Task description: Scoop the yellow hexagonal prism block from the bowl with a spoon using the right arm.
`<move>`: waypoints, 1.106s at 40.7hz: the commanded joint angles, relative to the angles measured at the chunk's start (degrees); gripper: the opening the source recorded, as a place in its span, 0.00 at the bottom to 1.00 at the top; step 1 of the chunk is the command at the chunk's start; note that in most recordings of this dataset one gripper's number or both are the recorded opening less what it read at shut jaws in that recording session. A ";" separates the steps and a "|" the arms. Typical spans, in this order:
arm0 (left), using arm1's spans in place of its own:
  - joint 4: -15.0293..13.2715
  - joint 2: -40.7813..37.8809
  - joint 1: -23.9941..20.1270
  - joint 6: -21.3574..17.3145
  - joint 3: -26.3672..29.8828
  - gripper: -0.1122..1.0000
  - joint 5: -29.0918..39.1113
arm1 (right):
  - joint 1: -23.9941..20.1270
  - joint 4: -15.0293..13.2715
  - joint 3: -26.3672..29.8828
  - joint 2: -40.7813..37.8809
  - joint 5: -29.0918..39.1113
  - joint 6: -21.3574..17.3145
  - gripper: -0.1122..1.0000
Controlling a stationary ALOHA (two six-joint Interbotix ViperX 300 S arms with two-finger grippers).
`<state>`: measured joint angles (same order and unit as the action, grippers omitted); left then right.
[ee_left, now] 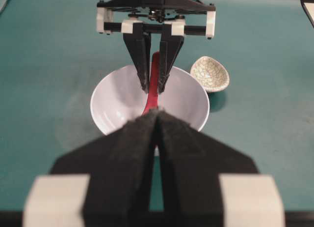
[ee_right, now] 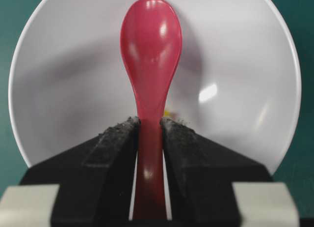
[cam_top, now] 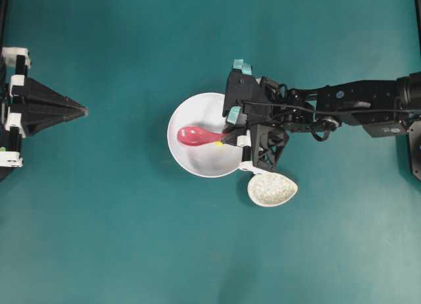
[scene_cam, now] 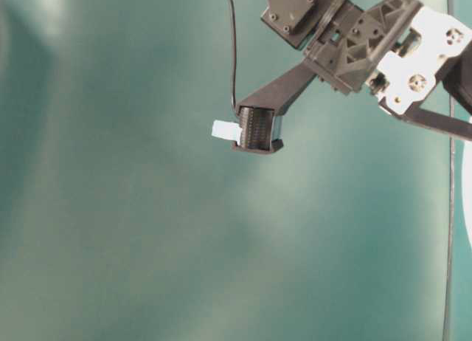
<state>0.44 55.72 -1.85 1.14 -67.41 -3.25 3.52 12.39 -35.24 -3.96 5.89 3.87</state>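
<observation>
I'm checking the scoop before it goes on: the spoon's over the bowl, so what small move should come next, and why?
Probably draw the pink-red plastic spoon back and dip it. The right gripper clamps its handle, its scoop is empty, and the tiny yellow block peeks out beside the handle, nearer the gripper, in the white bowl.

One bowl, one spoon, one yellow block, one speckled dish.

Your left hand sits low in the foreground, its black fingers pressed together. Beyond it the right hand clamps the red spoon by its handle over the white bowl — a speckled dish rests just beside the bowl on the teal desk.
</observation>
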 commanded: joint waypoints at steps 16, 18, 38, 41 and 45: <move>0.09 -0.26 -0.09 -0.09 1.05 0.10 -0.79 | 0.35 -0.18 0.97 6.94 3.87 0.09 0.30; 0.18 -0.26 -0.18 -0.09 1.05 0.10 -0.79 | 0.53 -0.18 1.05 7.73 4.92 0.09 0.30; 0.18 -0.26 -0.18 -0.09 1.05 0.10 -0.79 | 2.29 -0.18 6.59 14.06 25.84 -2.81 0.30; 0.18 -0.26 -0.09 -0.09 1.05 0.10 -0.79 | 2.46 -0.18 8.17 13.89 29.44 -3.52 0.30; 0.18 -0.26 -0.09 -0.09 1.05 0.10 -0.79 | 2.64 -0.18 10.20 13.45 33.75 -4.48 0.30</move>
<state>0.44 55.72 -1.85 1.14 -67.50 -3.52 6.06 12.30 -27.69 8.79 37.00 -0.26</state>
